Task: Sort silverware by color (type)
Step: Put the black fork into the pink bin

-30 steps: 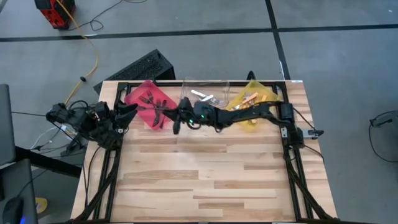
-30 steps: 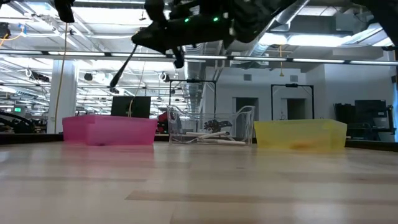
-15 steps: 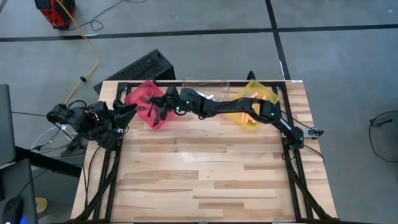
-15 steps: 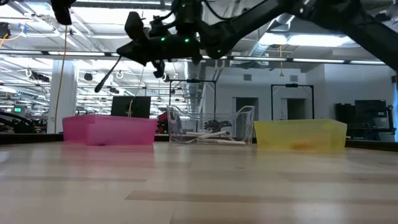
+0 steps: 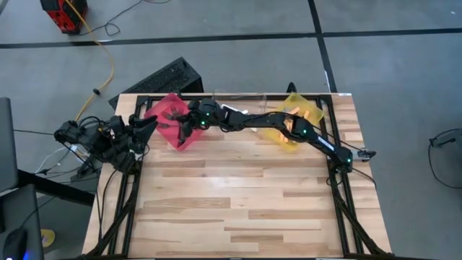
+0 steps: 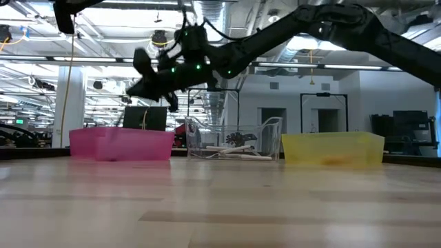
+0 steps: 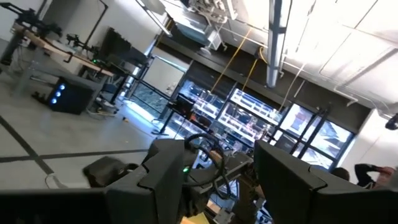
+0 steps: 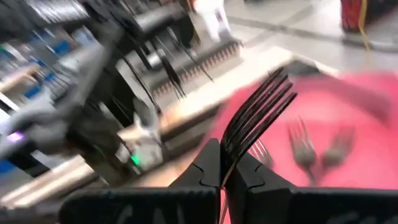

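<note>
- Right pincer [image 8: 222, 176], clamped on a black fork [image 8: 258, 115], has swung left across the frame's top.
- Now over the red bin [image 5: 170, 121]: drop-off's close, I reckon.

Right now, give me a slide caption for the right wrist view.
Right hand shut on a black fork, held above the red bin holding other dark forks.

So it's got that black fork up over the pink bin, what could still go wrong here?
The right gripper pinches the dark metal fork only by its thin handle, jaws shut, so it might twist or slip early. In the high view, the gripper hangs near the pink square bin's edge, so a drop could bounce onto the wooden table. The clear bin stands close beside, another wrong landing spot.
</note>
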Robot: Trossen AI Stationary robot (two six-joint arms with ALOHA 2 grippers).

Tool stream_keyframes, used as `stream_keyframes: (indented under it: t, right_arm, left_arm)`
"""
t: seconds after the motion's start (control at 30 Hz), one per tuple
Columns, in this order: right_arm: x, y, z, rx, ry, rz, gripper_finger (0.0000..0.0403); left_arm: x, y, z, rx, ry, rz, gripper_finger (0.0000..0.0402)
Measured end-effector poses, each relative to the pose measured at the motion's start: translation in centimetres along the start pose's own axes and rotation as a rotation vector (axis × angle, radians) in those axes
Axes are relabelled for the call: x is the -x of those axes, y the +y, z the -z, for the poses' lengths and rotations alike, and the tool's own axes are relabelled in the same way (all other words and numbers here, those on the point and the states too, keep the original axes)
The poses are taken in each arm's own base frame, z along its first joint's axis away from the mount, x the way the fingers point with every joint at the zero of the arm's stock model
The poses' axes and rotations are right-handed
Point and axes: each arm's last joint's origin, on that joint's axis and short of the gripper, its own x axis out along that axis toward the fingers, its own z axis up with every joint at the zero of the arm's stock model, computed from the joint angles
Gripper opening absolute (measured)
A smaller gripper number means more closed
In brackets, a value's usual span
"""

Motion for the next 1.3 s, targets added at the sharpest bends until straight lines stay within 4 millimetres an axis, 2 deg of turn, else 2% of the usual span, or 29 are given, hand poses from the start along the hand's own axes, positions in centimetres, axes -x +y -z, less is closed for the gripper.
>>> stream_keyframes:
  t: [0.23, 0.5, 0.67, 0.97, 1.3]
  right_arm:
    - [0.2, -1.6, 1.0, -0.047, 0.134, 0.082, 0.0022]
    - [0.3, -1.6, 1.0, -0.049, 0.14, 0.083, 0.0027]
    - [0.2, -1.5, 1.0, -0.051, 0.135, 0.081, 0.0071]
    - [0.3, -1.6, 0.9, -0.043, 0.124, 0.103, 0.0128]
    - [0.2, -1.5, 0.9, 0.023, 0.126, 0.086, 0.0244]
  left_arm:
    - [0.0, 0.1, 0.0, 0.002, -0.006, -0.031, 0.0178]
    - [0.0, 0.2, 0.0, -0.007, -0.012, -0.055, 0.0178]
    - [0.0, 0.2, 0.0, -0.007, -0.011, -0.055, 0.0178]
    - [0.0, 0.2, 0.0, -0.009, -0.011, -0.055, 0.0178]
    - [0.0, 0.2, 0.0, -0.011, -0.009, -0.055, 0.0178]
